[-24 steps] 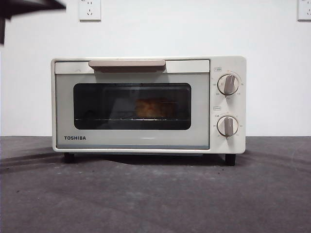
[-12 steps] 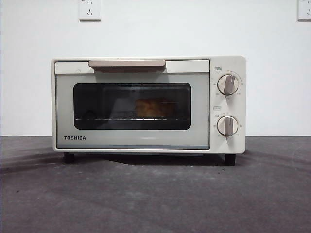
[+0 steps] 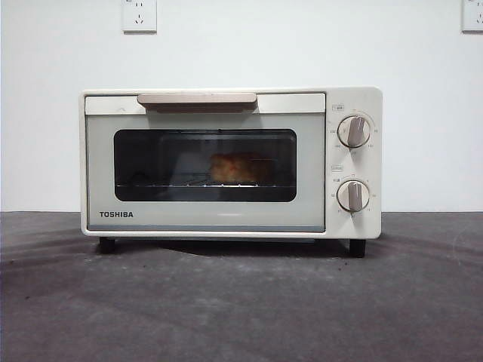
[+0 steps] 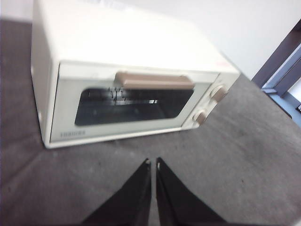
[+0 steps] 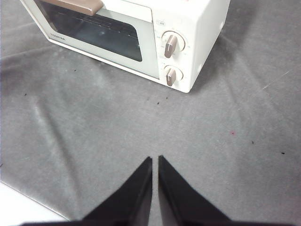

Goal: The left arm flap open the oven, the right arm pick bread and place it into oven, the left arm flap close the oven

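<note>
Even, bright lighting. Front view sharp; the oven (image 3: 230,162) casts a soft shadow beneath itself onto the counter (image 3: 241,309). Left wrist view motion-blurred. Right wrist view sharp, without glare.

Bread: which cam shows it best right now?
Front view. The bread shows through the dark window of the shut oven, sitting on the rack, golden-brown and centred. The left wrist view shows the window blurred, with only rack wires inside. The right wrist view catches the window at a steep angle, with no bread visible.
</note>
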Robot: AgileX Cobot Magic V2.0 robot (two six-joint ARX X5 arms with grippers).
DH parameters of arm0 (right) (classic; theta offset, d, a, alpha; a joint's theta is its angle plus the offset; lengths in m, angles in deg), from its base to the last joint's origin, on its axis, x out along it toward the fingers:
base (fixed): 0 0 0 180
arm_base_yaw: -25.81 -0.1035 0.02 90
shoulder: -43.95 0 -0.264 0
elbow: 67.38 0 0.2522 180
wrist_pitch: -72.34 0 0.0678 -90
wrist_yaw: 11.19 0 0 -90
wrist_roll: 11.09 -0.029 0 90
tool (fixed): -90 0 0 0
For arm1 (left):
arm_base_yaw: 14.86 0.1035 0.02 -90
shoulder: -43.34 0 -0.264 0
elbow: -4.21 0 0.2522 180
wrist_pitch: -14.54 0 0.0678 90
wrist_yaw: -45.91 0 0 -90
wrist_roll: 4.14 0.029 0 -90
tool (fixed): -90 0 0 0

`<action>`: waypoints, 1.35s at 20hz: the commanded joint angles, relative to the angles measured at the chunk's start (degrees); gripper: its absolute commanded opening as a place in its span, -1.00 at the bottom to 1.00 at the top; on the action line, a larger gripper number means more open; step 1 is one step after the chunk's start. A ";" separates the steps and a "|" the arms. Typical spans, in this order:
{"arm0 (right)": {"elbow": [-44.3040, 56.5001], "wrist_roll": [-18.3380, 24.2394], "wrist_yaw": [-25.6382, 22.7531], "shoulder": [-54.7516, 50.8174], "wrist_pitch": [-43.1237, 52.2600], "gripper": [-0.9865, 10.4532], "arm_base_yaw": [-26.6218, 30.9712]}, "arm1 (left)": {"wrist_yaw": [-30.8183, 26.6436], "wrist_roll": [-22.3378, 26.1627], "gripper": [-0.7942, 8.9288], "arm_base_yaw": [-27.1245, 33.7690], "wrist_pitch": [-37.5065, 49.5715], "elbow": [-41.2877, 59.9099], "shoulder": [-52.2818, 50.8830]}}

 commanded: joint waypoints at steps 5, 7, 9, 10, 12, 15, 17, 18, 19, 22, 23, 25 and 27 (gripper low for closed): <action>-0.52 0.66 -0.22 0.22 0.59 -0.80 -0.55 | 0.07 1.44 -0.78 -0.15 0.74 -0.87 -5.42; -0.52 0.66 -0.22 0.22 0.59 -0.80 -0.55 | 0.07 1.42 -0.78 -0.15 1.05 -0.46 -6.36; -0.52 0.66 -0.22 0.22 0.59 -0.80 -0.55 | -0.55 1.46 -0.78 0.42 3.89 0.79 -8.00; -0.52 0.68 -0.20 0.22 0.61 -0.80 -0.55 | -0.61 2.93 -0.78 0.92 8.20 3.23 -9.99; -0.52 0.66 -0.20 0.22 0.59 -0.80 -0.55 | -1.09 5.14 -0.78 2.08 18.95 11.74 -15.45; -0.52 0.66 -0.20 0.22 0.59 -0.80 -0.55 | -13.07 4.33 -0.78 4.09 25.59 25.90 -22.91; -0.52 0.66 -0.20 0.22 0.55 -0.80 -0.55 | -19.82 1.22 -0.78 4.94 25.35 31.34 -22.88; -0.52 0.66 -0.20 0.22 0.63 -0.80 -0.55 | -22.21 1.27 -0.78 5.18 25.09 33.29 -22.75; -0.52 0.68 -0.20 0.22 0.55 -0.80 -0.55 | -24.30 1.75 -0.78 5.38 25.07 35.15 -22.93; -0.52 0.66 -0.20 0.22 0.59 -0.80 -0.55 | -28.96 3.06 -0.78 5.95 25.29 38.73 -22.97; -0.52 0.66 -0.20 0.22 0.59 -0.80 -0.55 | -29.11 3.50 -0.78 6.25 25.66 39.93 -22.97; -0.52 0.66 -0.20 0.22 0.59 -0.80 -0.55 | -29.09 3.76 -0.78 6.40 26.43 41.55 -22.97; -0.52 0.66 -0.20 0.22 0.59 -0.80 -0.55 | -29.09 3.76 -0.78 6.38 26.40 42.18 -22.97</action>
